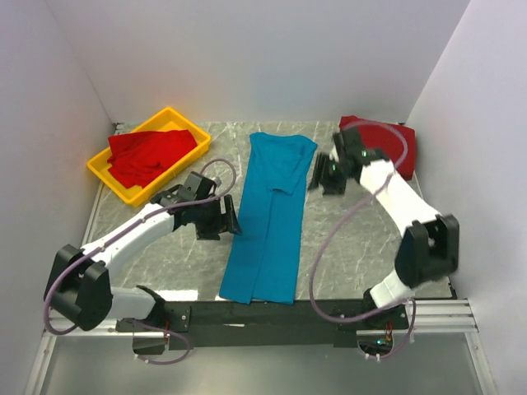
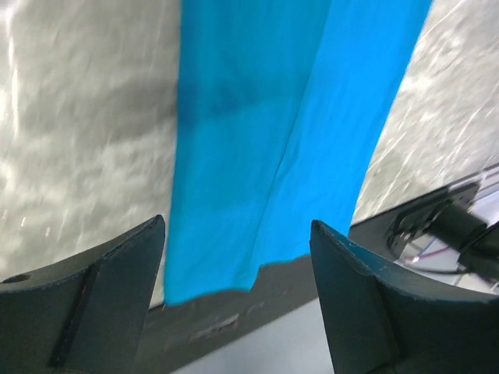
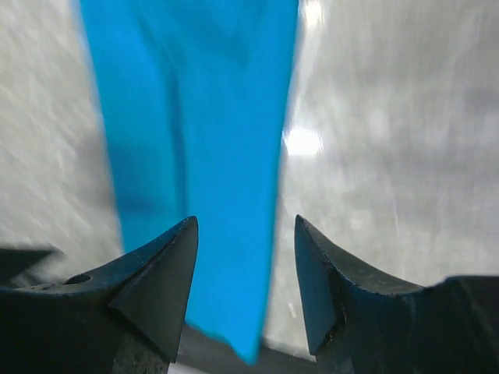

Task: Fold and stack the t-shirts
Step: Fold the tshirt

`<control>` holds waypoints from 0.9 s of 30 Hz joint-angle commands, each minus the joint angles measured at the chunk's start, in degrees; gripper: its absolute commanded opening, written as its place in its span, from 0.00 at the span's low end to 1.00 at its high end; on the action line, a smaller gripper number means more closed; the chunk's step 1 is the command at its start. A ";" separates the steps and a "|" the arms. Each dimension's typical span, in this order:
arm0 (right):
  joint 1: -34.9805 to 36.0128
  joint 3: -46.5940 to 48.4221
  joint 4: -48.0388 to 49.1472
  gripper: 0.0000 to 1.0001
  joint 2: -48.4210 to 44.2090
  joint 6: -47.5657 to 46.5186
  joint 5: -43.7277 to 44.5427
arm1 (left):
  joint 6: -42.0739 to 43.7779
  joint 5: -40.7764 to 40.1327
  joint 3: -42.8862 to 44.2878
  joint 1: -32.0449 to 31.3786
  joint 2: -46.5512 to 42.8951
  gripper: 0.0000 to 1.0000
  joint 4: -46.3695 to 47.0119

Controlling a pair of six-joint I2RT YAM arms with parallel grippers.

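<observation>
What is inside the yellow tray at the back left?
A crumpled heap of red cloth, apparently t-shirts, fills most of the yellow tray; only its far corner shows bare. How many shirts are in the heap, and the tray floor beneath them, are covered.

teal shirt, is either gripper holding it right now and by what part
Nothing is held: the left gripper and right gripper both stand open near the teal shirt.

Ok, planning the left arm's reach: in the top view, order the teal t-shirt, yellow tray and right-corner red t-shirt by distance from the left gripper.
From the left gripper:
1. teal t-shirt, just to its right.
2. yellow tray, far left.
3. red t-shirt, far right corner.
</observation>
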 commanded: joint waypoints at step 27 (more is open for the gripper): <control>36.61 -34.13 -0.86 0.52 -15.10 23.57 -5.63 | 12.93 3.14 0.36 1.65 -0.64 0.78 -16.92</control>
